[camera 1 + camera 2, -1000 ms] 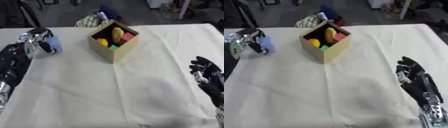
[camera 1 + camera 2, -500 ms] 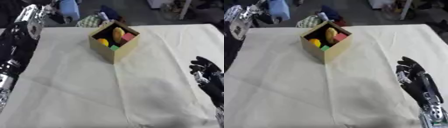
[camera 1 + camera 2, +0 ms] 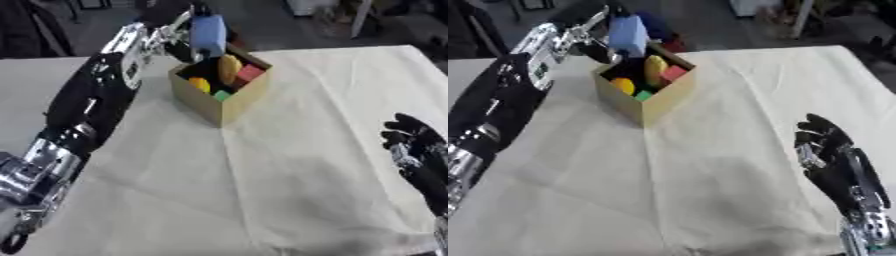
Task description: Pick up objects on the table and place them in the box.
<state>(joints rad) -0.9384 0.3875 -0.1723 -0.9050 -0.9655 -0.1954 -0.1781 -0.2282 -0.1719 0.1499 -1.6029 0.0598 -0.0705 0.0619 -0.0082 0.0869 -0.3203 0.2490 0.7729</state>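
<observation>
The robot's left arm stretches up from the lower left corner across the table [image 3: 289,200], which is covered with a pale cream cloth that lies in soft creases. At the far end of that arm the left hand [image 3: 166,22] has its fingers curled round a light blue block [image 3: 208,30], holding it in the air right above the far rim of the cardboard box [image 3: 219,107]. The block stands more or less upright in the grasp, its lower end close to the box's opening; whether it touches the rim I cannot tell from here.

The box sits on the cloth toward the far middle of the table, turned so that one corner points at the robot. It is open at the top and already has things in it: a tall yellow piece [image 3: 229,69] leaning near the middle, a red block [image 3: 248,73] just beside it on the right, an orange-yellow rounded piece [image 3: 199,84] on the left side and a small green block [image 3: 222,94] at the near corner (the orange-yellow piece lying a little apart from the others).

The right hand [image 3: 822,150] is held in the air near the right edge of the table, well apart from the box, palm toward the cloth with its dark fingers spread and relaxed, holding nothing. Its forearm runs down to the lower right corner.

Beyond the table's far edge the floor is dark, with some furniture legs and blurred shapes I cannot make out
</observation>
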